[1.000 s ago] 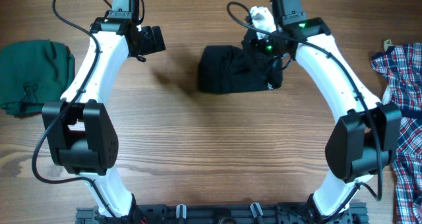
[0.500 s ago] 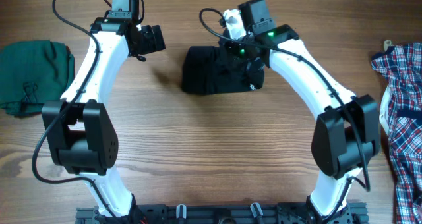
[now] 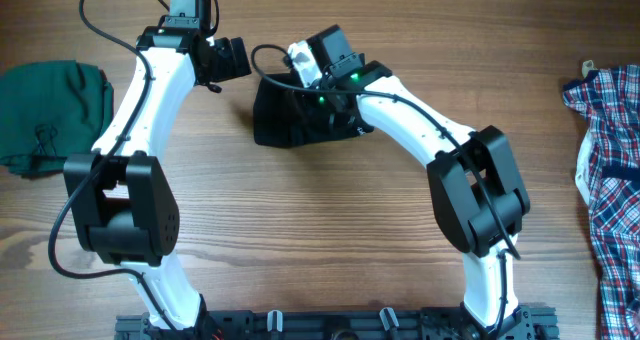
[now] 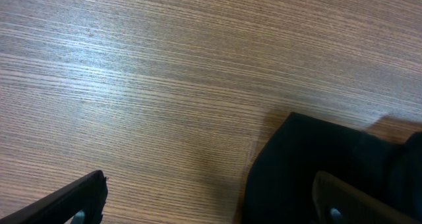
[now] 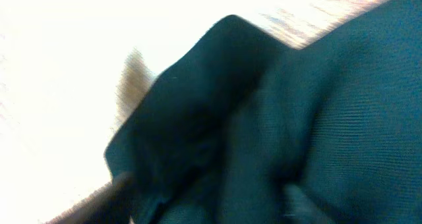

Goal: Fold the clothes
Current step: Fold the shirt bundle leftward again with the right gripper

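**Relocation of the bunched garment, overhead and wrist views.** Against the frame of a second ago, the elbow of the right arm (image 3: 478,185), nearest the front edge of the table (image 3: 320,240), is seen swung leftward. Farther back, the black shirt (image 3: 285,120) is carried left with it. The shirt is moved away from the plaid shirt (image 3: 610,170) at the right edge and toward the dark green garment (image 3: 50,115) at the left.

The shirt now lies as a compact bundle just left of centre at the far side. The folding itself is therefore judged still to be done.

The right gripper (image 3: 312,92) is held low over the bundle, hidden beneath its wrist camera. In the wrist view blurred dark fabric is shown, and the jaws are seen to be parted.

The left arm (image 3: 150,100) is extended toward the far side. The left gripper (image 4: 208,184) is held just beside the bundle's left edge, with its jaws spread wide and nothing between them.
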`<action>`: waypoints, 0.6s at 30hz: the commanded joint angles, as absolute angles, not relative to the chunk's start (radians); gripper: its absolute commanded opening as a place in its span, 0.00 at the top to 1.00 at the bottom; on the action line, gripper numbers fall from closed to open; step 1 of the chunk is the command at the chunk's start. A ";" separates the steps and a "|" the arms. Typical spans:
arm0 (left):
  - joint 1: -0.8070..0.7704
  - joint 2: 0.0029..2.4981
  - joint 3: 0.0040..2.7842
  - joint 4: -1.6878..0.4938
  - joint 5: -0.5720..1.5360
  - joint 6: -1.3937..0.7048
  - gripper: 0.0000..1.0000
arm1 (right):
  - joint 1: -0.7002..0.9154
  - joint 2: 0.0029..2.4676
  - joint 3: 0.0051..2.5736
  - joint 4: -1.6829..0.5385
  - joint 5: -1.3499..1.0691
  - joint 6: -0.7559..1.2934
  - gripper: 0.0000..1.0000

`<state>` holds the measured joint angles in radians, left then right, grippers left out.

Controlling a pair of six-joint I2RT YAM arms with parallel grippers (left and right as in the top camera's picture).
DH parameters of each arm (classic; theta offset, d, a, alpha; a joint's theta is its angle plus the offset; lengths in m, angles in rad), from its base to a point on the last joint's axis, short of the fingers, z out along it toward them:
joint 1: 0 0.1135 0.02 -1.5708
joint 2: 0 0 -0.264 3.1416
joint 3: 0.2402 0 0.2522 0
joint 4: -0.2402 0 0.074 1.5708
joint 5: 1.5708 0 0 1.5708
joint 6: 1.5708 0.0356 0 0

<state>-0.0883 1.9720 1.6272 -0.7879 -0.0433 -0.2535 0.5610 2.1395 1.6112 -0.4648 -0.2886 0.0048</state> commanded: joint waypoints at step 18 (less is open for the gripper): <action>-0.215 1.892 1.631 -0.622 0.334 -0.241 0.20 | 0.061 2.014 1.636 -0.390 -0.911 0.208 0.00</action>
